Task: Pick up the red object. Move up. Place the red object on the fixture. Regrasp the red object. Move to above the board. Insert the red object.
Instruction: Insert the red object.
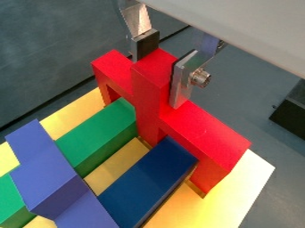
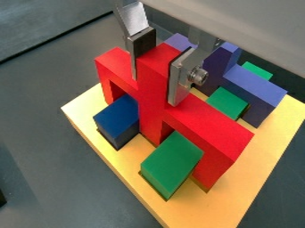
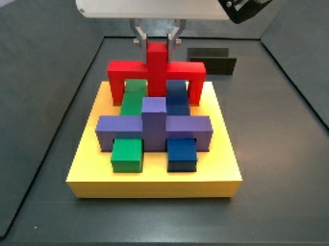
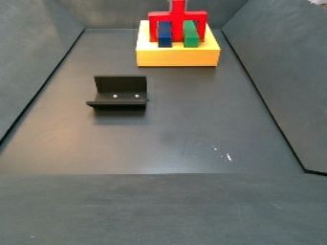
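The room is a dark enclosure with grey walls, and its surface is a matt dark floor with nothing loose on it. The fixture stands alone on this surface, well apart from the jaws and empty. The board lies at the far end of the surface in a side view, and it carries the green block, the blue block and the purple block.

The gripper is directly above the board. Its jaws are closed on the middle prong of the red object, which points up between the fingers. The long bar of the red object lies across below the jaws, and the two outer prongs point down, one on each side of the jaws. These prongs seem to stand in or very near the slots of the board, next to the green and blue blocks. I cannot tell if the object is fully seated. In my judgement the coming move is straight down, and the prongs must stay in line with the slots.
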